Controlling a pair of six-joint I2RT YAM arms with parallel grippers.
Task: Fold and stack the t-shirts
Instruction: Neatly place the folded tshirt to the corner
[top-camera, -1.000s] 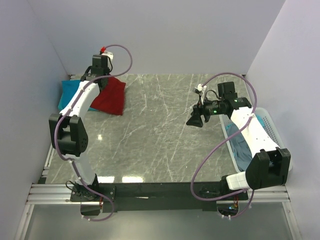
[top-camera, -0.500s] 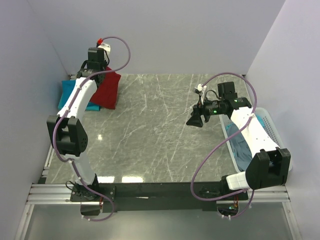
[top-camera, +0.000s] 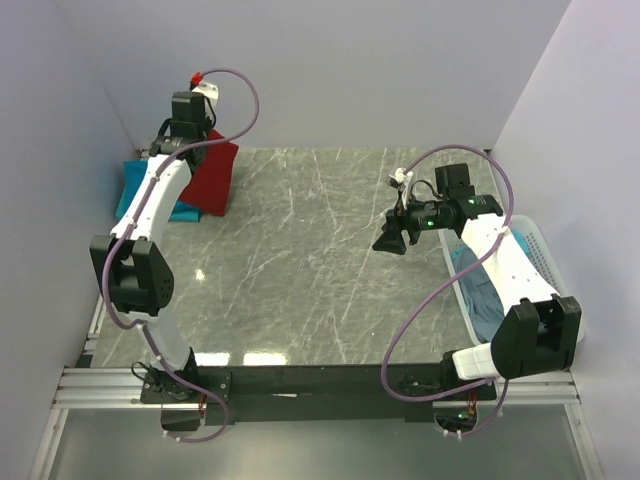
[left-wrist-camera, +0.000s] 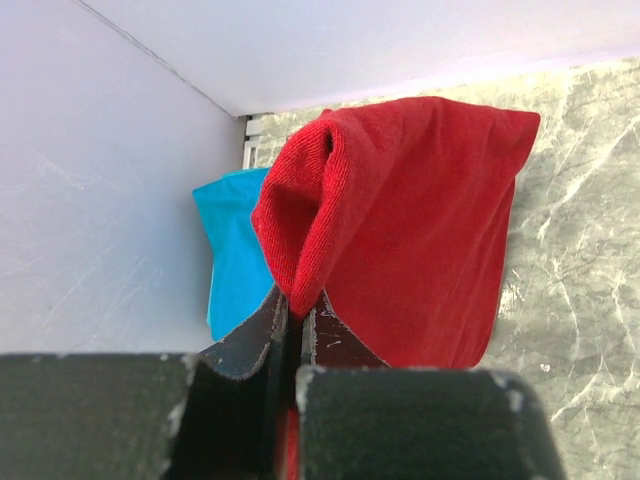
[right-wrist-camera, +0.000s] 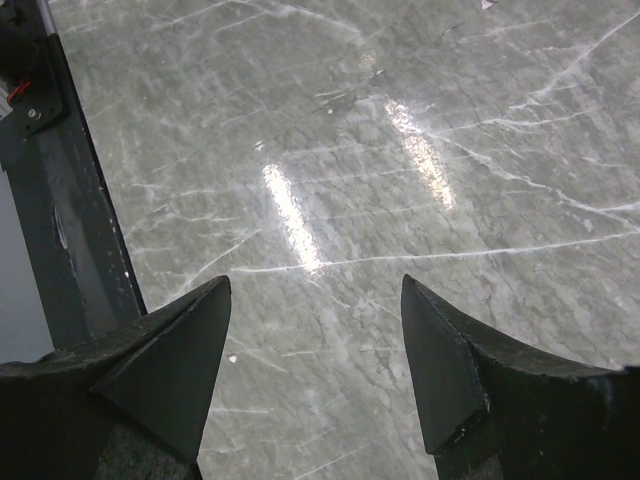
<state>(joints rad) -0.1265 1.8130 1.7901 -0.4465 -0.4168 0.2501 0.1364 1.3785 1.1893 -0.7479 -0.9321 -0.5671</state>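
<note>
Stack: left gripper (left-wrist-camera: 296, 305) clamps bright red cloth t-shirt (left-wrist-camera: 410, 230) beside teal cloth t-shirt (left-wrist-camera: 235, 250)
Right gripper (right-wrist-camera: 315, 290): agape, empty
Remaining: dusty grey-blue t-shirt (top-camera: 480, 295), apparently unfolded

Shirts (top-camera: 213, 180) L, basket (top-camera: 544, 243) R, mid-table (top-camera: 300, 260) open

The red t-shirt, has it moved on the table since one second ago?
Yes. The red t-shirt, pinched by the left gripper, was lifted higher, unlike the teal t-shirt, which stayed put.
</note>
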